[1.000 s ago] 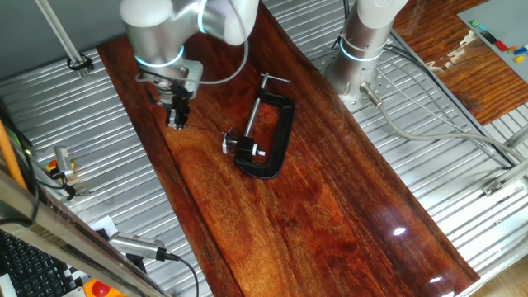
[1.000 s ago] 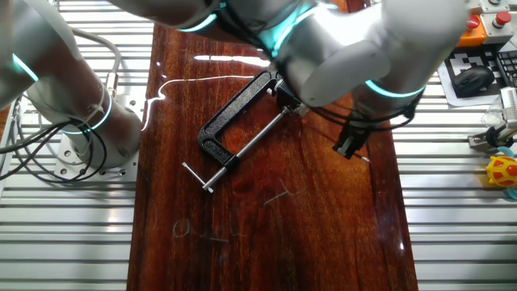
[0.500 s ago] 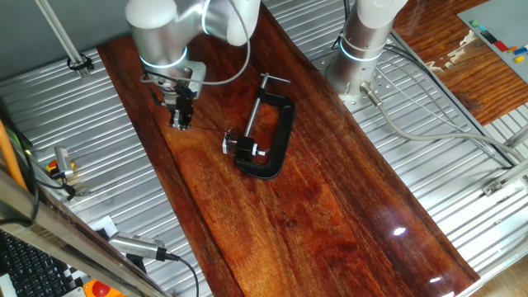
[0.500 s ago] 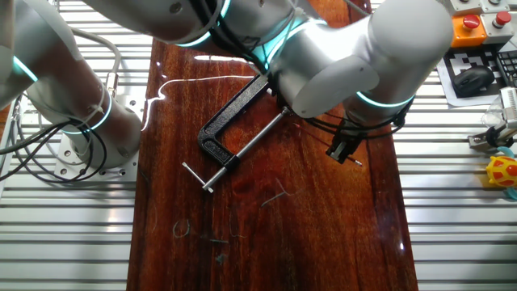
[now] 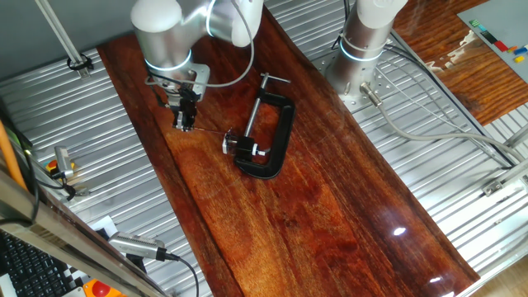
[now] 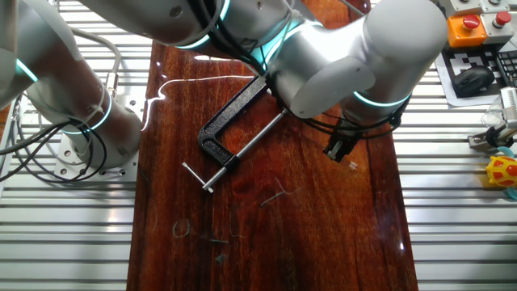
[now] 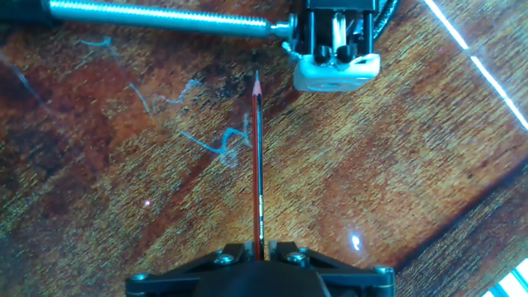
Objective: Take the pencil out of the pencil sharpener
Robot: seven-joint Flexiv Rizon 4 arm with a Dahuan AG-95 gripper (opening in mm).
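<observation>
My gripper (image 7: 257,249) is shut on the back end of the pencil (image 7: 256,165), a thin dark red stick that points away from me. Its sharp tip is free, just left of the pencil sharpener (image 7: 336,51) and not inside it. The sharpener is a small black block with a white front. In one fixed view the gripper (image 5: 185,124) hangs left of the sharpener (image 5: 235,146), with the pencil (image 5: 206,131) a thin line between them. In the other fixed view the gripper (image 6: 334,152) is low over the board and the arm hides the sharpener.
A big black C-clamp (image 5: 276,132) lies on the wooden board (image 5: 313,214) right beside the sharpener. Its silver screw rod (image 7: 157,16) crosses the top of the hand view. Ribbed metal table (image 5: 74,124) flanks the board. A second arm's base (image 5: 363,41) stands at the back.
My gripper has shifted a little toward the clamp and sharpener, still holding the pencil. Clamp and sharpener have not moved.
</observation>
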